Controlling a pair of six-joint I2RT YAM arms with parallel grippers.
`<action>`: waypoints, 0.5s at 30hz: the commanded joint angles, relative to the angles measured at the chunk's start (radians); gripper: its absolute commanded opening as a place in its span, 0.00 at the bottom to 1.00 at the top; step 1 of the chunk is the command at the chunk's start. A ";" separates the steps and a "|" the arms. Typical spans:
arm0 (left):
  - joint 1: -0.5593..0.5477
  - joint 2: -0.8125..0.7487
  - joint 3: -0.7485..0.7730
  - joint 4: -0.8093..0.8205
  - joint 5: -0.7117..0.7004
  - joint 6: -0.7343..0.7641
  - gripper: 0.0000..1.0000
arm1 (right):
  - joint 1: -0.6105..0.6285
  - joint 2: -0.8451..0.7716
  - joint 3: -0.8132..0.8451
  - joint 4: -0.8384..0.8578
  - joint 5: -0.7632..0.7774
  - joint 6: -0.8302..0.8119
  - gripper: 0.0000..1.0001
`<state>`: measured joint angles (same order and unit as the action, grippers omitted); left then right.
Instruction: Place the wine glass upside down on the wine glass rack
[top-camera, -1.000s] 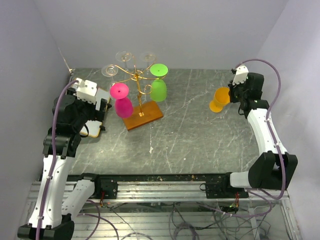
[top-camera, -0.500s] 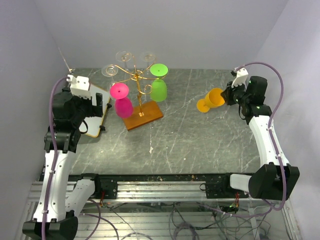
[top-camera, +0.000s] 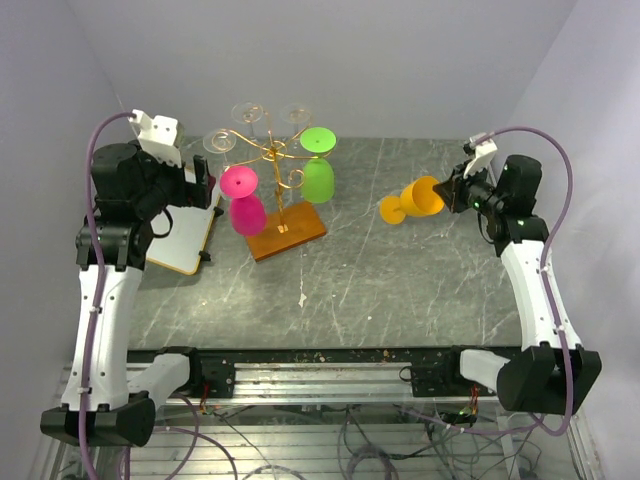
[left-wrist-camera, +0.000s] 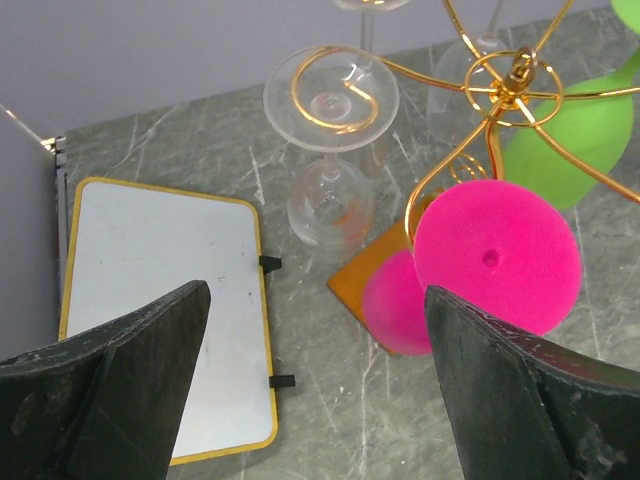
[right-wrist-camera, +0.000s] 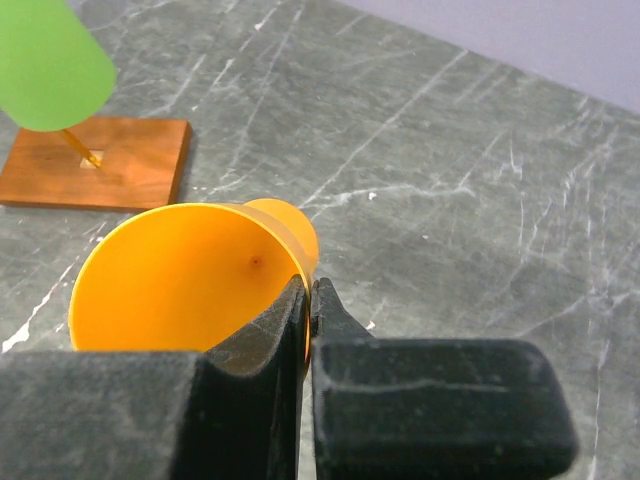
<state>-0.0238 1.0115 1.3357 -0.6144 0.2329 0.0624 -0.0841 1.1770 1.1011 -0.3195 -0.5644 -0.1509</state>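
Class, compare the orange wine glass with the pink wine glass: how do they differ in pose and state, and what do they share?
The pink wine glass hangs upside down on the wine glass rack; the orange wine glass is tipped sideways in the air. The right gripper pinches the orange one's rim; nothing grips the pink one. Both are coloured stemmed glasses.

White moulded links alternate with chunky black joint housings on both the left arm (top-camera: 100, 300), at the left of the frame, and the right arm (top-camera: 535, 290), at the right. A lavender cable (top-camera: 95, 165) runs along each arm to a black base (top-camera: 95, 425). A small white camera bracket (top-camera: 157, 128) caps each wrist. The left end effector (left-wrist-camera: 315, 295) and right end effector (right-wrist-camera: 305, 290) have matt black, wedge-shaped fingers (left-wrist-camera: 110, 390), seemingly scuffed grey at the edges.
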 joint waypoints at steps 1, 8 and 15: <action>0.003 0.019 0.078 -0.050 0.075 -0.004 0.99 | -0.002 -0.042 0.000 -0.029 -0.097 -0.050 0.00; -0.099 0.063 0.141 -0.074 0.030 0.020 0.99 | 0.005 -0.118 0.075 -0.260 -0.168 -0.201 0.00; -0.206 0.106 0.222 -0.066 0.010 0.014 0.99 | 0.006 -0.188 0.294 -0.417 -0.080 -0.276 0.00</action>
<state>-0.1909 1.1011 1.4933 -0.6857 0.2546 0.0784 -0.0795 1.0378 1.2613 -0.6407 -0.6811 -0.3653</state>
